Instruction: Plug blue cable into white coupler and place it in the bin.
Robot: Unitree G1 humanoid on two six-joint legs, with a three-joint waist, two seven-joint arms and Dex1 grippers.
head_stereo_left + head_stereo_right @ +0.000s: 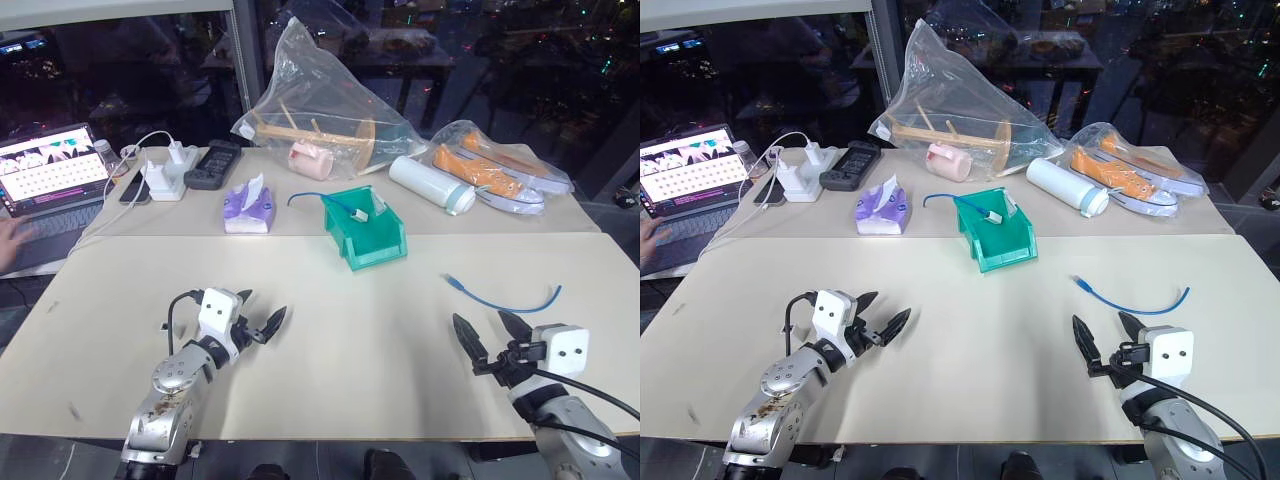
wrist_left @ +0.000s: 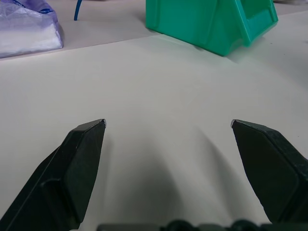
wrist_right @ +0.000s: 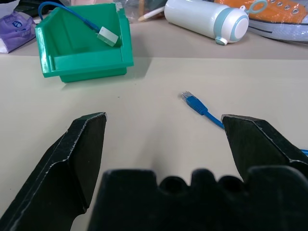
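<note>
L gripper (image 1: pixel 262 322) fingers apart, empty, low over table (image 1: pixel 340 330) | R gripper (image 1: pixel 493 340) apart, empty, facing blue cable (image 1: pixel 500 300) lying loose nearby, prob. first pick | white coupler (image 3: pixel 108 36) w/ darker cord sits in teal bin (image 1: pixel 375 250), awaiting plug-in

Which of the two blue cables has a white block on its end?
The blue cord draped into the green bin; the blue cable lying loose on the table ends in a clear plug.

Each arm is scuffed silver metal with rounded joints, ending in a white box bearing two small dark dots. Black cables loop along both wrists. The left claw (image 1: pixel 262 325) and right claw (image 1: pixel 493 332) each have two black, pointed, wedge-shaped fingers.
</note>
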